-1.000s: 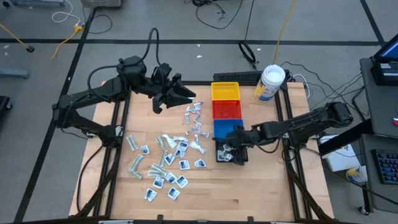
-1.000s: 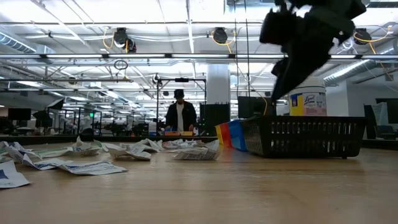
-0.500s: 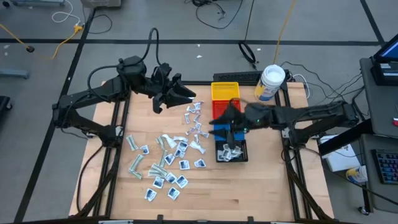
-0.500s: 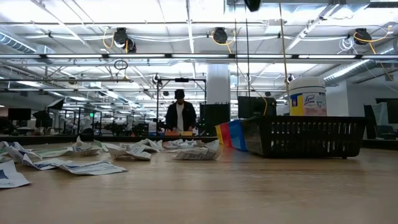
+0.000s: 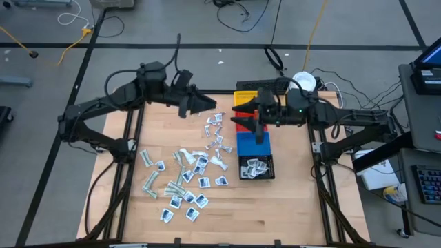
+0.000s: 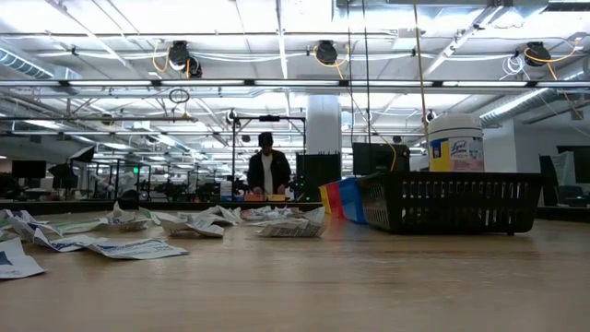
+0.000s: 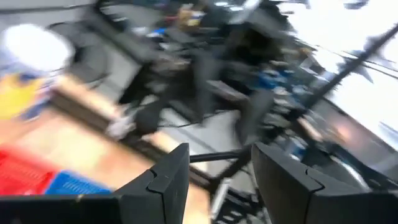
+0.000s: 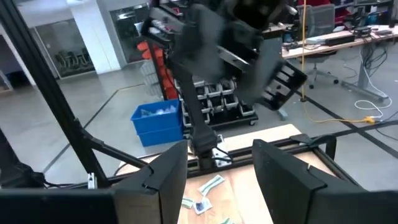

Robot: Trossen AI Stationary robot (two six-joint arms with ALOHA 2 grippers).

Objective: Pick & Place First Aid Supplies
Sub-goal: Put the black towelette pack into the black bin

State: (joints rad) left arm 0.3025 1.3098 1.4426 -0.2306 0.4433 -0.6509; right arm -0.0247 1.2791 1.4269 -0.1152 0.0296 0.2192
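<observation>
My right claw hangs above the red bin, fingers spread, nothing in them. My left claw is raised over the table's far-left part, also spread and empty. Packets lie scattered on the table; several sit in the black bin.

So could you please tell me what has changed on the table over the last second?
The right gripper has left the black bin, where it hung a second ago, and swung up to the far end of the bin row, over the red bin; its fingers are apart with nothing between them. The left gripper shifted slightly. The packets on the table stayed put.
</observation>
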